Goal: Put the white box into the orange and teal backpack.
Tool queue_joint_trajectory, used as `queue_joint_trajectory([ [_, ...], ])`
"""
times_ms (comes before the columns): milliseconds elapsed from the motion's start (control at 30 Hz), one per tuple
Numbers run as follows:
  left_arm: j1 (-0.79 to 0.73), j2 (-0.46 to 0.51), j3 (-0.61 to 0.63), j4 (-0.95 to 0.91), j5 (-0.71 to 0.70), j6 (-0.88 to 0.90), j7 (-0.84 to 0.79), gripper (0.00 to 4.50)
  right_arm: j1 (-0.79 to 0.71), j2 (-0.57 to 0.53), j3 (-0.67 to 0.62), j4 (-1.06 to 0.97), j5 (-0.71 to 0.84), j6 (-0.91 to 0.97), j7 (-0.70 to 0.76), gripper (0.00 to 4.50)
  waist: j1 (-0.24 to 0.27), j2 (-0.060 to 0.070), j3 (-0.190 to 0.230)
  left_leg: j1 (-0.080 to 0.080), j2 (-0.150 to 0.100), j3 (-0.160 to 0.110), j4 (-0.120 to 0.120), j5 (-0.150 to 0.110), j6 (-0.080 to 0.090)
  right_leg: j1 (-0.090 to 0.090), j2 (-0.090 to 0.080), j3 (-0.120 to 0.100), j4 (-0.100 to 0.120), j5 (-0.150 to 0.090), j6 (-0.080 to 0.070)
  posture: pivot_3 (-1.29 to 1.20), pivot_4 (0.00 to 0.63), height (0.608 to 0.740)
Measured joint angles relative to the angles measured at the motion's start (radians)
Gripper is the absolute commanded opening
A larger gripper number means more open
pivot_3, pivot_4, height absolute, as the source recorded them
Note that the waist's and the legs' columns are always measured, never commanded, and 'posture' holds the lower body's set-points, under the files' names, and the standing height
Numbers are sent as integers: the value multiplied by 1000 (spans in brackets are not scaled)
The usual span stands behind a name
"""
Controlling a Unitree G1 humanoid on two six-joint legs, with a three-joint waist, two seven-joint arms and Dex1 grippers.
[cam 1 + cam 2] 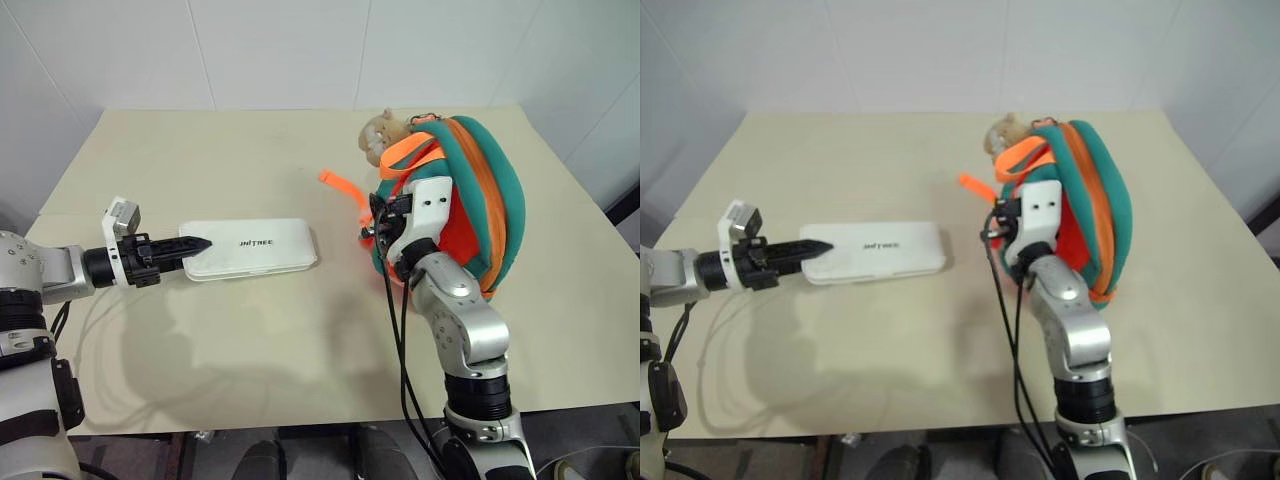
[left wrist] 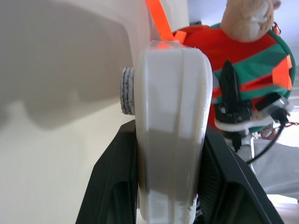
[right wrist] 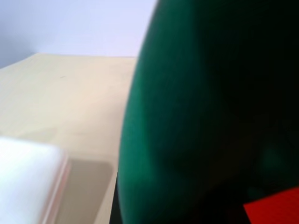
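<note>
The white box (image 1: 255, 248) is held above the table with small dark lettering on its lid. My left gripper (image 1: 195, 244) is shut on its left end, and in the left wrist view the box (image 2: 170, 116) sits between the two black fingers. The orange and teal backpack (image 1: 490, 190) stands upright at the right, with a tan plush charm (image 1: 383, 135) at its top. My right gripper (image 1: 378, 222) is pressed against the backpack's left edge. In the left wrist view its fingers (image 2: 230, 79) stand together as one black spike on the fabric.
The beige table (image 1: 250, 350) has open room between the box and the backpack. A loose orange strap (image 1: 340, 187) trails from the backpack toward the box. White walls rise behind the table's far edge.
</note>
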Motion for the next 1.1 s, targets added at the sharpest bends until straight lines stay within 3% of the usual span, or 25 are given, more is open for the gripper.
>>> queue_joint_trajectory([
  [367, -86, 58, -44, 106, 42, -43, -68, 1236, 107, -245, -18, -186, 286, 97, 348, 503, 5, 0, 0, -1, 0, 2, 0, -2, 2, 0, 0, 0, -2, 0, 0, 0, 150, 740],
  [1100, -246, 76, -178, 273, 154, -108, -228, 1236, 115, -638, -161, -240, 746, 74, 900, 503, 10, -2, 1, -2, 0, 3, 2, -2, 3, 0, 1, -1, -3, 0, 0, 0, 150, 740],
])
